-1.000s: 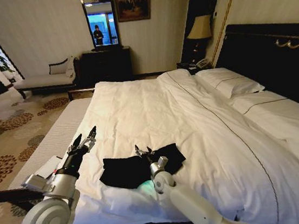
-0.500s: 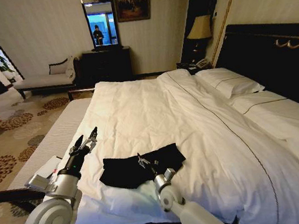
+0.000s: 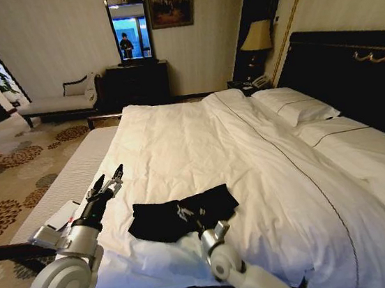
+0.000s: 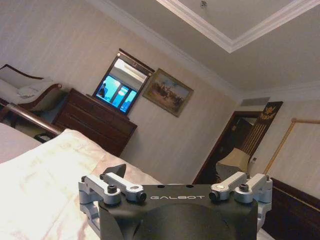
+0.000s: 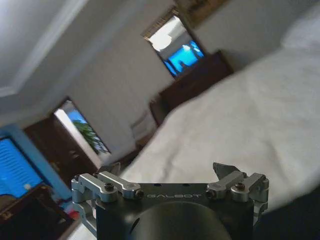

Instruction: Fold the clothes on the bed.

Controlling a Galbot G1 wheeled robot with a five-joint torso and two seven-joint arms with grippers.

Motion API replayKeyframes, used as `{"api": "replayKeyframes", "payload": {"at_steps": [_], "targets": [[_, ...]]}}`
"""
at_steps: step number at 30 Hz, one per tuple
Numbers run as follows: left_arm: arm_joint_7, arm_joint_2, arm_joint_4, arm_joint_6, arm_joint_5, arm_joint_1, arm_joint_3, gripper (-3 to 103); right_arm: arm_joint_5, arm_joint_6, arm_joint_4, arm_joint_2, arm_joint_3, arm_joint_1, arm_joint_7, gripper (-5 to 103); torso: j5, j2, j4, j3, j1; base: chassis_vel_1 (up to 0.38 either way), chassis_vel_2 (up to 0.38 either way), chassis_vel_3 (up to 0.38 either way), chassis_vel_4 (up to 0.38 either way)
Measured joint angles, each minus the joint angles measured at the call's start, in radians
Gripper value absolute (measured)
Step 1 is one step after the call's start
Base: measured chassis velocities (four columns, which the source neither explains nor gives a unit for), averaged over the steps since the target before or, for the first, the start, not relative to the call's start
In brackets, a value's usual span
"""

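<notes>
The clothes are one black T-shirt (image 3: 180, 214), lying bunched and partly folded on the white duvet of the bed (image 3: 233, 132), near its foot edge. My right gripper (image 3: 187, 211) hovers over the shirt's middle; its wrist view shows the right gripper (image 5: 167, 170) open, with nothing between the fingers. My left gripper (image 3: 107, 184) is raised to the left of the shirt, apart from it, pointing toward the far wall. In its own wrist view the left gripper (image 4: 172, 172) is open and empty.
White pillows (image 3: 301, 109) lie against the dark headboard (image 3: 352, 68) on the right. A dark dresser (image 3: 135, 81) with a mirror, a pale chaise (image 3: 61, 100) and a lamp (image 3: 258, 36) line the far wall. Patterned carpet (image 3: 14, 180) lies left of the bed.
My right arm has drawn back toward me and risen, its gripper still over the shirt. The left gripper has barely shifted.
</notes>
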Motion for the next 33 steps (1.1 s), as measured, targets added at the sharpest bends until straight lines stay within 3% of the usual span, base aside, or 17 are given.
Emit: {"api": "replayKeyframes", "payload": {"at_steps": [6, 11, 15, 19, 33], "targets": [[-0.001, -0.003, -0.007, 0.0, 0.007, 0.008, 0.001, 100, 0.038, 0.016, -0.143, 0.032, -0.06, 0.141, -0.056, 100, 0.0001, 0.0, -0.0002, 0.0, 0.0, 0.0, 0.0, 0.0, 0.0], [-0.004, -0.004, -0.002, 0.0, 0.009, 0.011, -0.009, 100, 0.077, 0.031, -0.382, 0.142, -0.144, 0.331, -0.135, 100, 0.0, 0.0, 0.0001, 0.0, 0.0, 0.0, 0.0, 0.0, 0.0], [-0.007, -0.008, -0.001, 0.0, 0.007, 0.011, -0.018, 100, 0.081, 0.034, -0.452, 0.187, -0.165, 0.379, -0.156, 100, 0.0, 0.0, -0.0001, 0.0, 0.0, 0.0, 0.0, 0.0, 0.0], [-0.009, -0.01, -0.002, 0.0, 0.004, 0.009, -0.025, 100, 0.084, 0.029, -0.491, 0.208, -0.179, 0.397, -0.156, 100, -0.0001, 0.0, -0.0003, 0.0, 0.0, 0.0, 0.0, 0.0, 0.0], [-0.014, -0.03, -0.006, 0.0, 0.015, 0.008, -0.016, 100, 0.16, -0.091, -0.591, 0.262, -0.24, 0.448, -0.059, 100, 0.0, 0.0, 0.0, 0.0, 0.0, 0.0, 0.0, 0.0, 0.0]]}}
